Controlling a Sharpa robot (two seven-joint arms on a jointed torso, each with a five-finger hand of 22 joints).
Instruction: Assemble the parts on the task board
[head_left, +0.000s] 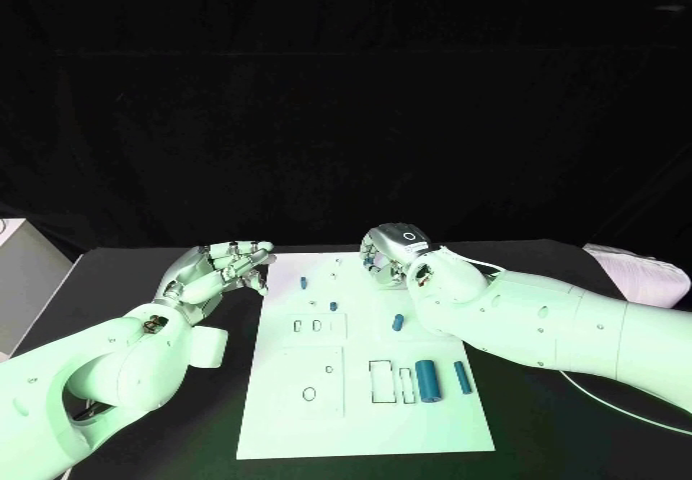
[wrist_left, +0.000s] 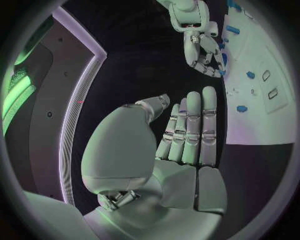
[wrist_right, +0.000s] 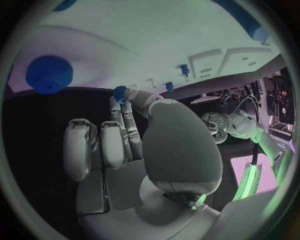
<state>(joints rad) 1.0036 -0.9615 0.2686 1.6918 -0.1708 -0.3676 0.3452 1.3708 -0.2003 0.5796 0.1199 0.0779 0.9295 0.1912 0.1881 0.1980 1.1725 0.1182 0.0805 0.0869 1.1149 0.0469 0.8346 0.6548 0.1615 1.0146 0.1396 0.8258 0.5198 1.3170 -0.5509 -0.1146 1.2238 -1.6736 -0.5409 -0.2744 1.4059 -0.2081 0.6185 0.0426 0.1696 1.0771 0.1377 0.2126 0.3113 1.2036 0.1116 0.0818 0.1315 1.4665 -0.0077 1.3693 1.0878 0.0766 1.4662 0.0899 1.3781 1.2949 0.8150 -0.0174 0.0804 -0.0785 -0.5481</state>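
Five blue parts on one task board

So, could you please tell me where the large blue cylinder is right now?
In the head view, the large blue cylinder lies on the task board, on its right part near the robot, between a rectangular slot and a slimmer blue cylinder.

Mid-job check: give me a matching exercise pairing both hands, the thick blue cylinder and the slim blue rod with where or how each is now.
1. left silver hand
2. right silver hand
3. thick blue cylinder
4. slim blue rod

A. lies at the white task board's right edge
B. pinches a small blue toothed part
C. holds nothing, beside the board's left edge
D. lies on the board, just inside the rod

Pairs: 1-C, 2-B, 3-D, 4-A
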